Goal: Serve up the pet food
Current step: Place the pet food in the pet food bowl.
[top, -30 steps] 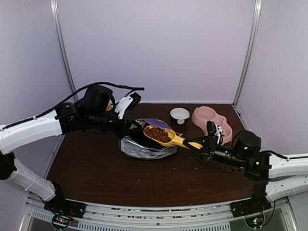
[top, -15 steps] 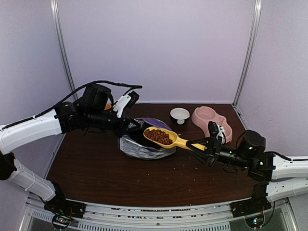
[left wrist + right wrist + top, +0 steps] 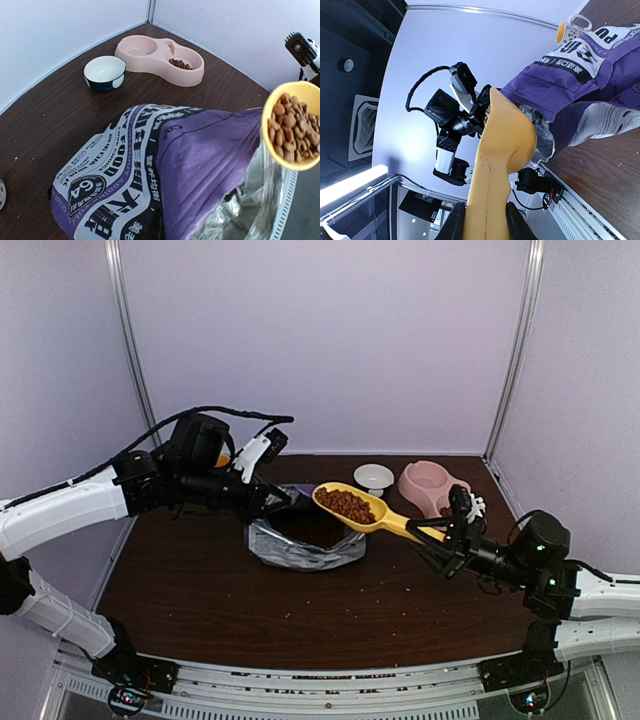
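- Right claw (image 3: 438,534) grasps the scoop (image 3: 393,524); left claw (image 3: 284,500) is clenched on the bag (image 3: 300,548) rim.
- You hold the scoop level, since the kibble (image 3: 346,504) is heaped, and carry it right to the pink bowl (image 3: 428,480).

The pet food (image 3: 346,504) was brown, the scoop (image 3: 392,521) yellow, the bag (image 3: 200,165) purple (black-and-white lettering), the double bowl (image 3: 150,67) pink.

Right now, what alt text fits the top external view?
The right gripper holds a yellow scoop heaped with kibble over the open food bag, while the left gripper pinches the bag's rim. A pink double bowl and a white bowl stand behind.
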Robot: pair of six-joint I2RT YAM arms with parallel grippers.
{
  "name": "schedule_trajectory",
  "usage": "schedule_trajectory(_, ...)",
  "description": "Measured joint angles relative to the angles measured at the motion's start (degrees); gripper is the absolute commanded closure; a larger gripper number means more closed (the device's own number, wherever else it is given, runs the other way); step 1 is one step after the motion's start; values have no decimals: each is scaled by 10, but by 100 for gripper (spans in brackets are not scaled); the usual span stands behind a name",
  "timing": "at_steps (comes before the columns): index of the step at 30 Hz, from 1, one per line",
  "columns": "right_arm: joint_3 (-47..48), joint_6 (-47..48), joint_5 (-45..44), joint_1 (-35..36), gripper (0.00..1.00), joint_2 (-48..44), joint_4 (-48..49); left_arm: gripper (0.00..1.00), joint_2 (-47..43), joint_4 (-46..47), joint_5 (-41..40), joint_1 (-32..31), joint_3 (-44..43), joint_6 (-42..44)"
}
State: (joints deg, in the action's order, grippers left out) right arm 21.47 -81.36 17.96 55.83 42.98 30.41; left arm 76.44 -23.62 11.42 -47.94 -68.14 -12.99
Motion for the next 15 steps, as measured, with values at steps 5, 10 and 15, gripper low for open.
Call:
schedule_trajectory(5, -15, -12, -4, -37, 100, -10, 27, 100, 0, 0, 2, 0, 0, 0)
schedule_trajectory(10, -27, -17, -13, -77, 100, -19, 52, 100, 0, 0, 2, 0, 0, 0)
schedule_trajectory(15, -52, -25, -23, -123, 100, -41, 68, 100, 0, 0, 2, 0, 0, 0)
